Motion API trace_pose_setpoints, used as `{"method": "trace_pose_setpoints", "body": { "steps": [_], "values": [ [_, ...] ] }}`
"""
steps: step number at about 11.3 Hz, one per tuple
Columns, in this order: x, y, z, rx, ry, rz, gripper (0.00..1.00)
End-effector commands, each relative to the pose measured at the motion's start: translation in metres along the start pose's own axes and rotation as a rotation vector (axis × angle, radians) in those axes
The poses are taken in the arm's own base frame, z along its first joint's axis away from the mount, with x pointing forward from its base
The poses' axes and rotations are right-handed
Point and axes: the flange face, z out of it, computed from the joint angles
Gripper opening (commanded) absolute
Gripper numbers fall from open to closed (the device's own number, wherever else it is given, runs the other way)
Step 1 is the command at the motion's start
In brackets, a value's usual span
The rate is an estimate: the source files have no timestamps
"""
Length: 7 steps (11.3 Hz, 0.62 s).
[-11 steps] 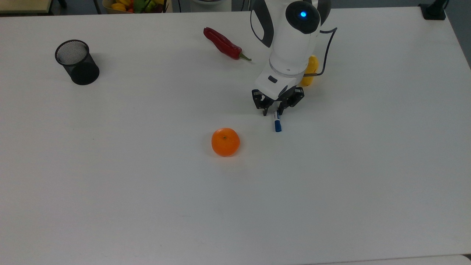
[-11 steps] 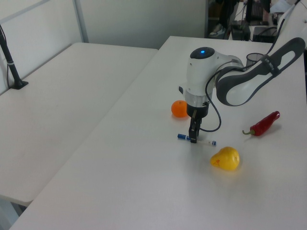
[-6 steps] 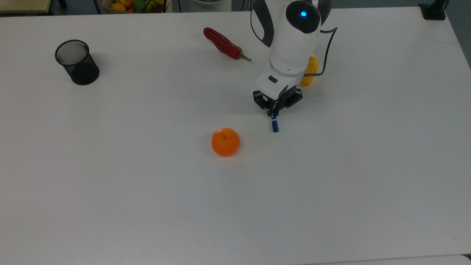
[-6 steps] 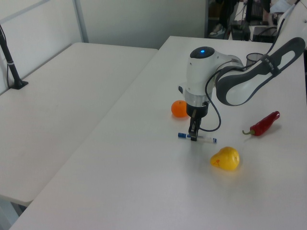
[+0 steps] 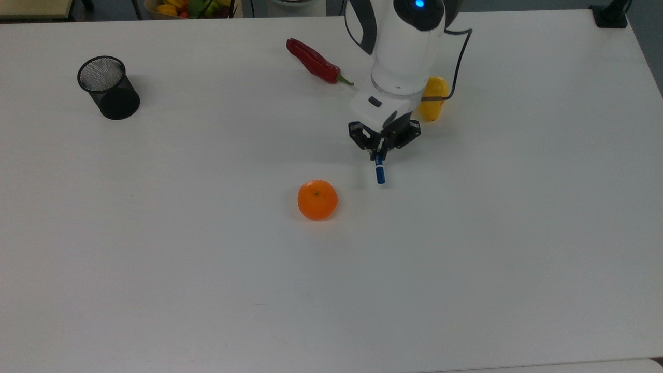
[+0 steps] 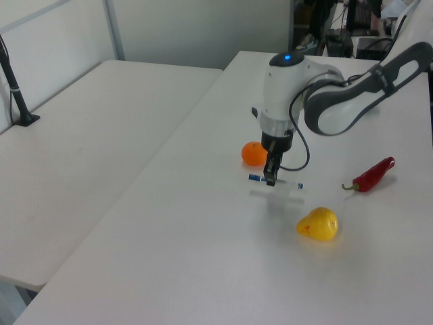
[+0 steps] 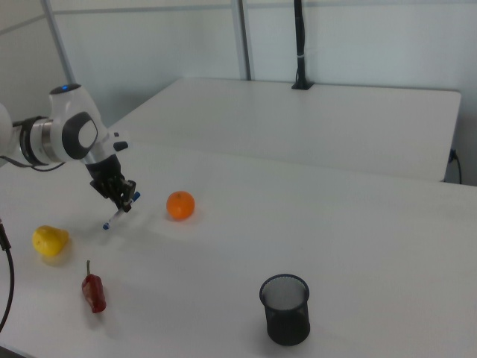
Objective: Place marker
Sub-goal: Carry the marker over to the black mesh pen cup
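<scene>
The gripper [image 5: 379,153] [image 6: 270,177] [image 7: 122,206] points down with its fingers closed tight on the marker [image 5: 379,171] [image 6: 275,181] [image 7: 119,213], gripping it around the middle of its white barrel. The marker hangs clear of the desk [image 5: 207,269] [image 6: 203,257] [image 7: 358,246]: in the left view it lies almost level in the air, blue cap toward the left view's left and the small blue tip toward the left view's right, with its faint shadow on the desk just below. In the top view the blue cap sticks out beneath the fingers, toward the bottom of the picture. In the right view the marker slants, its lower end toward the right view's left. A mandarin orange [image 5: 317,199] [image 6: 254,154] [image 7: 180,205] sits near the marker, down and to the top view's left of it, not touching. A yellow pear [image 5: 434,98] [image 6: 317,223] [image 7: 50,241] rests on the desk behind the wrist, partly hidden by the arm in the top view. A red chili pepper [image 5: 315,62] [image 6: 371,174] [image 7: 93,291] lies farther off toward the top edge of the top view. A black mesh pen cup [image 5: 108,87] [image 7: 285,309] stands upright, well apart from everything else, at the top view's far left.
</scene>
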Motion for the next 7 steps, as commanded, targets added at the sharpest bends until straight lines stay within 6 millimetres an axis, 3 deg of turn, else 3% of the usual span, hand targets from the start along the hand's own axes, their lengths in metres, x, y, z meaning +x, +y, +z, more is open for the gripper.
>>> {"method": "trace_pose_setpoints", "body": {
  "steps": [1,7],
  "values": [
    [-0.010,0.029,-0.066,-0.009,-0.011,0.033,0.00],
    [-0.028,0.071,-0.148,0.074,-0.025,0.051,0.00]
  ]
}}
